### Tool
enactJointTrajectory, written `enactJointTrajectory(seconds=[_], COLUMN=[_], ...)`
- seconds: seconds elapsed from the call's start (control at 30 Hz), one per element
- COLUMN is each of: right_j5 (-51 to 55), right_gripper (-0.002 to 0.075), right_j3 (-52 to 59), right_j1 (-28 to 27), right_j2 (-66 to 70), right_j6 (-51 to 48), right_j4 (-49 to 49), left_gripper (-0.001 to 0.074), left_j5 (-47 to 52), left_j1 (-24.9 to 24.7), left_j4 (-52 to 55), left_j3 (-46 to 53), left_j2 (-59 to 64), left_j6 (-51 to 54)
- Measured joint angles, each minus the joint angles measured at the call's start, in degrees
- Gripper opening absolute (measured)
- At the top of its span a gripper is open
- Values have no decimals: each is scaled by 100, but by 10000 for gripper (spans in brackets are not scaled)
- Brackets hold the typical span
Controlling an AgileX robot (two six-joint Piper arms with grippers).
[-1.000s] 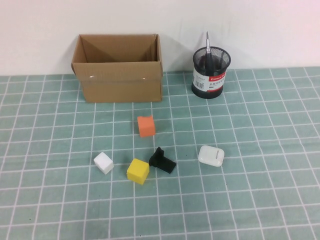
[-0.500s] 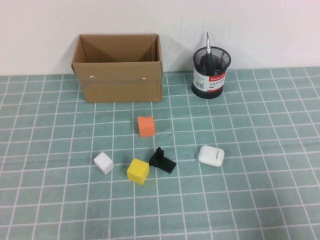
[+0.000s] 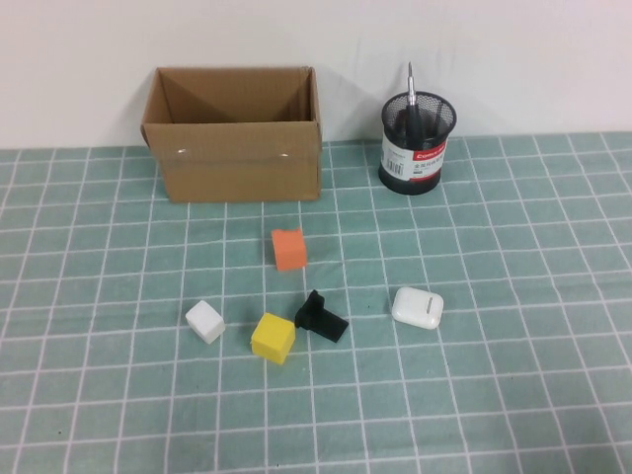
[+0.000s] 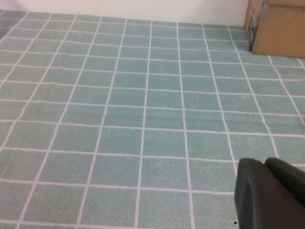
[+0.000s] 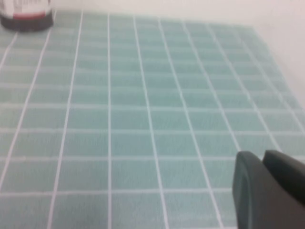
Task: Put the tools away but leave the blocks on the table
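Note:
The black-handled screwdriver [image 3: 413,111] stands upright in a black mesh cup [image 3: 417,148] at the back right, its metal shaft sticking up. The red-handled scissors are out of view. The orange block [image 3: 288,249], the yellow block [image 3: 273,338] and the white block [image 3: 204,322] sit on the teal grid table [image 3: 513,395]. Neither arm shows in the high view. My left gripper [image 4: 265,163] is shut and empty over bare mat. My right gripper [image 5: 263,156] is shut and empty over bare mat.
An open cardboard box [image 3: 235,148] stands at the back left; its corner shows in the left wrist view [image 4: 279,26]. A small black angular piece [image 3: 321,317] and a white rounded case [image 3: 417,307] lie near the blocks. The cup's base shows in the right wrist view [image 5: 26,14].

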Motion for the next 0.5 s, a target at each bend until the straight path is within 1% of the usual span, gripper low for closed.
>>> enactJointTrajectory(seconds=[0.5], right_j5=[40], right_gripper=[-7], right_j3=[9], right_j1=[0], right_j2=[-2], right_j6=[22], right_j4=[0], left_gripper=[-4], left_j5=[0], left_j1=[0], left_j4=[0], left_j3=[0], left_j2=[0], left_j6=[0])
